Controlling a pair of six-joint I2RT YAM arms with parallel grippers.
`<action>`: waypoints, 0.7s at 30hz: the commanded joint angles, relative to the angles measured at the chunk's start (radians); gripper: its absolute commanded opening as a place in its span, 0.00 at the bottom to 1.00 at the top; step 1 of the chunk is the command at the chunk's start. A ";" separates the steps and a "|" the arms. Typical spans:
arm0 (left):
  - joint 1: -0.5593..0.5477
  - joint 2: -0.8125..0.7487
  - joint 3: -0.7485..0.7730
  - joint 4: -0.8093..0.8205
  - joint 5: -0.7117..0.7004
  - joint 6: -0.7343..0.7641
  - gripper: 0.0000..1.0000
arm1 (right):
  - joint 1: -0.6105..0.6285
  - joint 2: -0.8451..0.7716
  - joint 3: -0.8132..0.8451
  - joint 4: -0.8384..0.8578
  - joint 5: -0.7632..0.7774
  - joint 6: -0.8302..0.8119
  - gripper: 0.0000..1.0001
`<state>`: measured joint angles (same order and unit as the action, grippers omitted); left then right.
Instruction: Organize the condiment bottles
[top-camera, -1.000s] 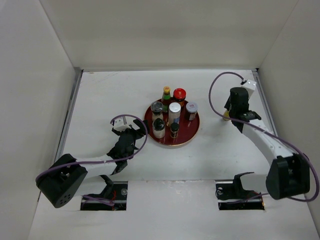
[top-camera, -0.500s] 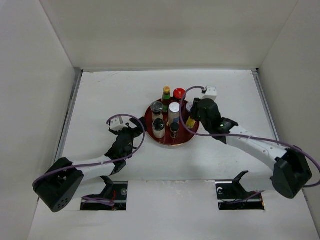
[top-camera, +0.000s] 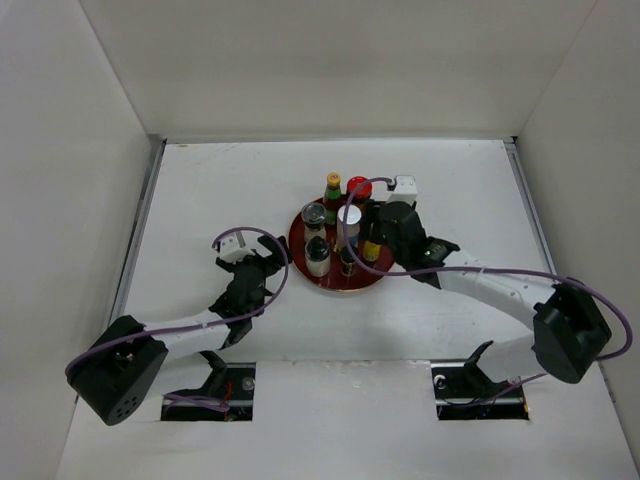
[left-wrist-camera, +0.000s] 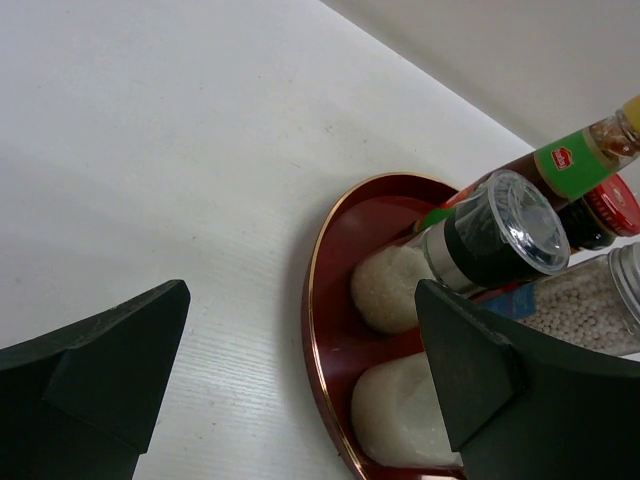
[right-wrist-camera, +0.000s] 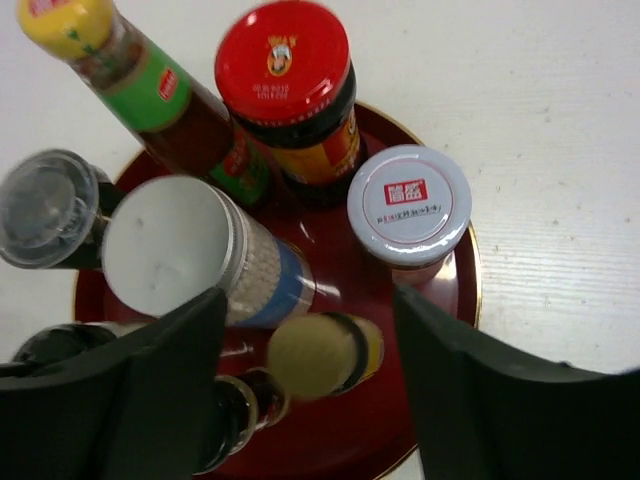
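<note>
Eight condiment bottles clustered upright on tray: slim yellow-capped sauce bottle beside red-lidded dark jar, silver-lidded jar, white shaker, clear-topped grinder, small yellow-capped bottle in front.
</note>
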<state>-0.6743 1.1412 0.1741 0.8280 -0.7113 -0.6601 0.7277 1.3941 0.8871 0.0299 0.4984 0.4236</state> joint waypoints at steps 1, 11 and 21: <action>0.008 -0.011 0.056 -0.018 -0.013 -0.019 1.00 | 0.005 -0.098 -0.002 0.054 0.035 0.003 0.77; 0.041 -0.063 0.079 -0.116 -0.005 -0.009 1.00 | -0.197 -0.430 -0.256 0.146 0.057 0.069 1.00; 0.097 -0.004 0.240 -0.489 0.003 -0.049 1.00 | -0.402 -0.423 -0.422 0.235 -0.021 0.265 1.00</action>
<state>-0.5827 1.1397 0.3561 0.4690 -0.7090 -0.6827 0.3283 0.9623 0.4789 0.1780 0.5034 0.6075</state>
